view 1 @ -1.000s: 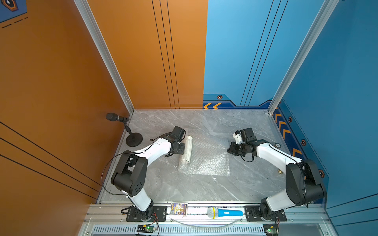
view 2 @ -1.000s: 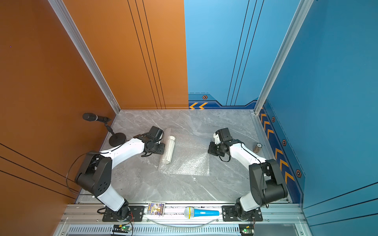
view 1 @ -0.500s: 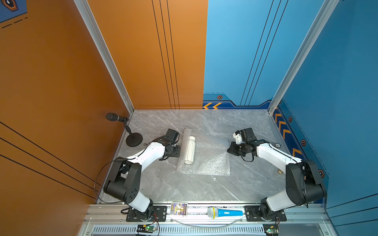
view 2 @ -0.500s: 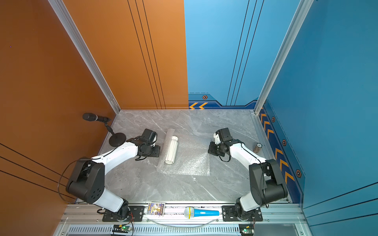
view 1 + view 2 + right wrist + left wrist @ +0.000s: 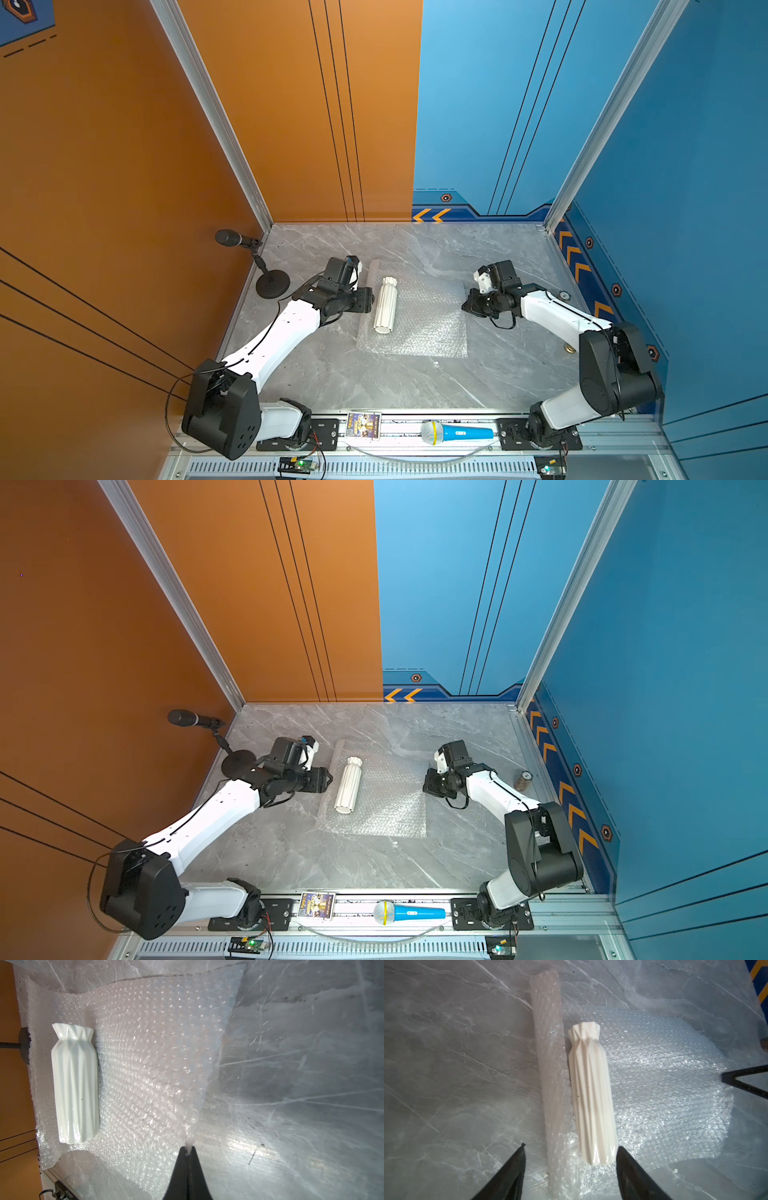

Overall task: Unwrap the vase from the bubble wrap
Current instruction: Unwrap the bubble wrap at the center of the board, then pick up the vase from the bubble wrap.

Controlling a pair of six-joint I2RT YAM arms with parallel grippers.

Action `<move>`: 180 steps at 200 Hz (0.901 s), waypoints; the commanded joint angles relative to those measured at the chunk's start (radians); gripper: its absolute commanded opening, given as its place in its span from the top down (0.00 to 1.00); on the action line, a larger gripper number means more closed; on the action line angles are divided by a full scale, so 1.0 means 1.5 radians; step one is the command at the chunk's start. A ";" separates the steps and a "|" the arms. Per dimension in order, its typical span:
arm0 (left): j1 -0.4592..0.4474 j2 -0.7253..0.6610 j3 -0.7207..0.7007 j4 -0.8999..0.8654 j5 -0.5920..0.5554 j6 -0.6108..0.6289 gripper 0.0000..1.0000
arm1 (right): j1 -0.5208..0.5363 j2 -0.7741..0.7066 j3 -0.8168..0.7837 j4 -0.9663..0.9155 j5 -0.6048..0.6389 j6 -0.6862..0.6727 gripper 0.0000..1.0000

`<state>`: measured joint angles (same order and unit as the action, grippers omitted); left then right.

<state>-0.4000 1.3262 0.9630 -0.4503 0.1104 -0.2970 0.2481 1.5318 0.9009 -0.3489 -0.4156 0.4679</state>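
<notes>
The slim white ribbed ceramic vase [image 5: 385, 305] lies on its side, fully bare, near one side of the translucent, silvery sheet of bubble wrap [image 5: 424, 322], which is spread almost flat on the grey marble-patterned tabletop [image 5: 332, 374]. The vase's scalloped rim points towards the back wall. The right gripper [image 5: 188, 1148] is clenched on the far edge of the sheet, and the right wrist view shows a pinch of plastic drawn up between its tips. That grip probably serves to hold the wrap taut and anchored so it cannot slide or spring back over the vase. The left gripper [image 5: 571, 1145] hovers just beside the vase with its jaws apart and nothing between them. Ahead of it, a narrow rolled edge [image 5: 548, 1064] of the wrap stands alongside the vase, curling where the material keeps its wound shape. The unwrapping looks essentially complete. What may remain is lifting the vase clear, which its glossy round body could make slippery.
</notes>
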 commanded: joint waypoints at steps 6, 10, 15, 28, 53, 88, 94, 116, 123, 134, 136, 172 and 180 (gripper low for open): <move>-0.027 0.026 0.009 0.010 0.027 0.014 0.21 | -0.006 0.011 0.000 -0.004 0.010 -0.002 1.00; -0.032 0.033 0.013 0.007 0.020 0.011 0.16 | -0.005 0.011 0.000 -0.004 0.010 -0.002 1.00; -0.037 0.043 0.021 -0.002 0.009 0.006 0.12 | -0.005 0.011 0.001 -0.004 0.010 -0.002 1.00; -0.051 0.073 0.040 -0.030 -0.007 0.001 0.11 | -0.005 0.010 0.001 -0.005 0.010 -0.002 1.00; -0.070 0.127 0.095 -0.055 0.003 -0.016 0.23 | -0.005 0.010 0.001 -0.006 0.010 -0.002 1.00; -0.069 0.212 0.151 -0.076 0.026 -0.038 0.32 | -0.004 0.011 0.005 -0.009 0.010 -0.003 1.00; -0.071 0.227 0.160 -0.080 0.027 -0.038 0.32 | -0.004 0.011 0.006 -0.011 0.010 -0.004 1.00; -0.081 0.271 0.195 -0.105 -0.013 -0.045 0.33 | -0.004 0.015 0.011 -0.017 0.010 -0.007 1.00; -0.082 0.280 0.204 -0.109 -0.025 -0.047 0.33 | -0.004 0.014 0.013 -0.018 0.010 -0.008 1.00; -0.083 0.292 0.211 -0.111 -0.037 -0.052 0.33 | -0.005 0.015 0.014 -0.019 0.011 -0.010 1.00; -0.083 0.294 0.213 -0.112 -0.038 -0.052 0.33 | -0.005 0.015 0.015 -0.020 0.011 -0.010 1.00; -0.083 0.322 0.225 -0.113 -0.056 -0.059 0.32 | -0.006 0.020 0.021 -0.021 0.010 -0.013 0.96; -0.083 0.328 0.226 -0.113 -0.059 -0.060 0.32 | -0.005 0.022 0.023 -0.021 0.010 -0.013 0.96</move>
<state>-0.5186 1.7882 1.2736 -0.5816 0.0628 -0.3687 0.2481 1.5471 0.9028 -0.3523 -0.4152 0.4675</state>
